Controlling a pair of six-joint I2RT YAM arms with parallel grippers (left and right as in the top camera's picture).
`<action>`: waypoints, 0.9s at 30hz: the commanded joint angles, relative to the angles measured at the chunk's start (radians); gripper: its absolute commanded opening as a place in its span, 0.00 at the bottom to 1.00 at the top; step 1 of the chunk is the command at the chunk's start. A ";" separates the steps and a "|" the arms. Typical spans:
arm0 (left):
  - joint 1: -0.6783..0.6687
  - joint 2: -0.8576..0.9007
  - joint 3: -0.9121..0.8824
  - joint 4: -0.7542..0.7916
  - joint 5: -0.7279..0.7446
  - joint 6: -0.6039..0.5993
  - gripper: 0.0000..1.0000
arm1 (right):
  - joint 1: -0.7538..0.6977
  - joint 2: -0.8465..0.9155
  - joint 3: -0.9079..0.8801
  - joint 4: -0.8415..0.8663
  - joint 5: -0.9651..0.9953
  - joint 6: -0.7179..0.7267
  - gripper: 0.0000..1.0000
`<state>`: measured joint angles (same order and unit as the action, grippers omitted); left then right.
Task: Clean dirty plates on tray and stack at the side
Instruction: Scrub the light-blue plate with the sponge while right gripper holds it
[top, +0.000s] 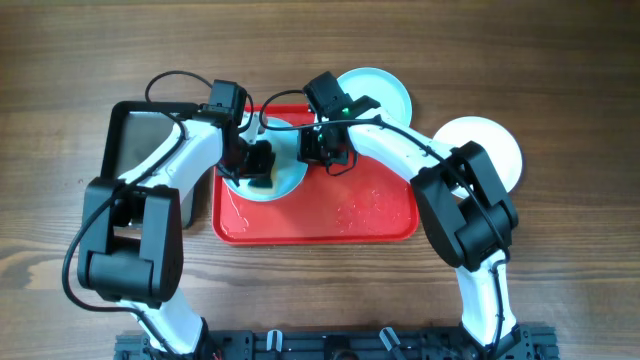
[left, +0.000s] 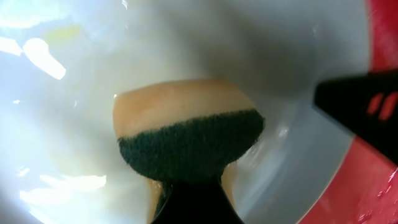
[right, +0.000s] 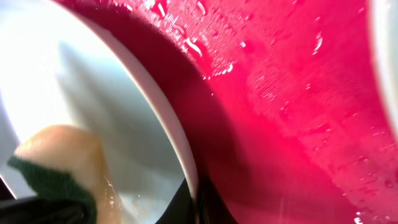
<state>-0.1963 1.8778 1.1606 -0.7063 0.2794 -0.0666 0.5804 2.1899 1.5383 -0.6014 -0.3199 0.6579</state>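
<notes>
- One turquoise plate (top: 288, 178) sits on the left part of the red tray (top: 340, 218), directly under the sponge and between the two grippers. It is the only plate wholly on the tray.
- Pressed onto the plate's wet inner face, near its middle, is the sponge (left: 186, 134). It is yellow with a dark green scouring side, and the left gripper (top: 258, 165) pinches it at its base.
- Just right of the sponge, the right gripper (top: 325, 150) is clamped on the plate's rim. The right wrist view shows the pale edge running down between its jaws.
- Beyond the right gripper, a second turquoise plate (top: 385, 92) lies partly over the tray's back right corner and a cream-white plate (top: 495, 150) lies on the table (top: 560, 60), near each other but not stacked.
- Outside the left gripper, on the side away from the sponge, stands a dark metal tray (top: 140, 130).
- The step in hand looks like scrubbing, with one arm steadying the plate and the other wiping.
- The next move calls for sweeping the sponge over the rest of the plate's face while the rim pinch holds.
- After that, the sponge should lift clear before the plate is carried by its rim to the side. The droplets (right: 205, 46) on the tray suggest slick surfaces, so that grip should be firm.
</notes>
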 joint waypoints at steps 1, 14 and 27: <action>-0.024 0.074 -0.034 0.106 0.067 -0.028 0.04 | 0.005 0.029 0.008 -0.002 -0.019 0.000 0.04; -0.126 0.151 0.043 0.286 -0.603 -0.221 0.04 | 0.006 0.029 0.008 0.000 -0.019 0.005 0.04; -0.105 0.151 0.059 -0.099 -0.113 -0.131 0.04 | 0.006 0.029 0.008 0.002 -0.023 -0.001 0.04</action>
<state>-0.3073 1.9709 1.2785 -0.7181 -0.1963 -0.3542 0.5861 2.1921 1.5417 -0.6056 -0.3302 0.6647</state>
